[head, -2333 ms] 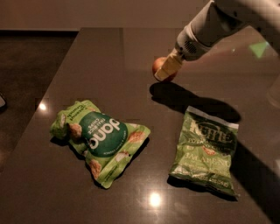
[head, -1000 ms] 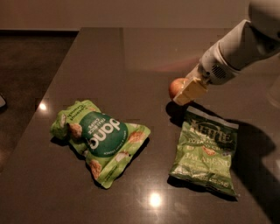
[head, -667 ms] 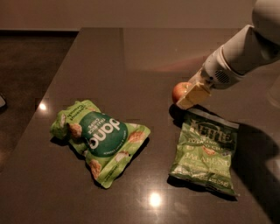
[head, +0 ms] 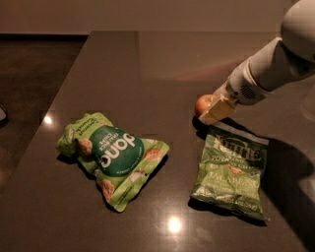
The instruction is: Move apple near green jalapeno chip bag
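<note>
Jaws clasping small round apple (head: 201, 104), beside flat green foil bag (head: 232, 171)

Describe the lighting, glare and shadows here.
Camera view: dim overall; two small glare spots on the glossy table, one left of the light-green bag; the arm casts a dark shadow right of the green jalapeno chip bag; the tool holds the apple at its upper-left corner.

Dark glossy table (head: 147, 64) fills scene, two light glints on it. Light green snack bag (head: 112, 157) with round dark-green label lies crumpled, near left. Dark floor (head: 34, 74) left, pale wall (head: 147, 15) far. Gripper (head: 209, 109) low over table, right of centre.
</note>
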`<state>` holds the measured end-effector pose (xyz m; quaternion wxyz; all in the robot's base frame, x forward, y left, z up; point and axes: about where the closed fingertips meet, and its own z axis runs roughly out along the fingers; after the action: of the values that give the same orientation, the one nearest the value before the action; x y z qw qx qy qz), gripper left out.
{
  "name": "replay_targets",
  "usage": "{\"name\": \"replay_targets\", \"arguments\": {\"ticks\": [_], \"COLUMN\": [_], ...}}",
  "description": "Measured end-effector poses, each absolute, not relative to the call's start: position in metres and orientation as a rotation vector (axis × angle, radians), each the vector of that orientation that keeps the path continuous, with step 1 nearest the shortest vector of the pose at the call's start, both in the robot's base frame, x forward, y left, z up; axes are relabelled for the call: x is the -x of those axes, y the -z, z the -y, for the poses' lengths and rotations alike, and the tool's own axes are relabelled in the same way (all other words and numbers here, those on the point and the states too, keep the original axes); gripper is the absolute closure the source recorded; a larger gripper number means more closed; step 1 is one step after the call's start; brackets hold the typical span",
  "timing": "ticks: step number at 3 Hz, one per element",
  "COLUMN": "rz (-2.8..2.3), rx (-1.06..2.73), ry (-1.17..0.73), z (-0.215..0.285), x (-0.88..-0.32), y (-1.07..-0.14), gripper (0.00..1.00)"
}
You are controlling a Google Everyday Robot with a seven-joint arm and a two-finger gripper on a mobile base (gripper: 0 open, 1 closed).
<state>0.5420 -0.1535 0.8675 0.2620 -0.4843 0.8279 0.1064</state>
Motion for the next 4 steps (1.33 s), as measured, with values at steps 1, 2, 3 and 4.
{"name": "replay_targets", "arguments": {"ticks": [1,2,3,4], "rz": [-2.223,-2.214,-2.214,-2.212], "rx": [1.297,1.307,1.31,1.311], "ry": [-0.251,-0.24,-0.233,-0.229], "z": [0.1579,0.1613,0.1656,0.1677], "x": [-0.5501,-0.5502,-0.5488,-0.5477], "y": [-0.8645,-0.8633,-0.8612,-0.8599], "gripper": [0.94,0.71,0.48,0.24]}}
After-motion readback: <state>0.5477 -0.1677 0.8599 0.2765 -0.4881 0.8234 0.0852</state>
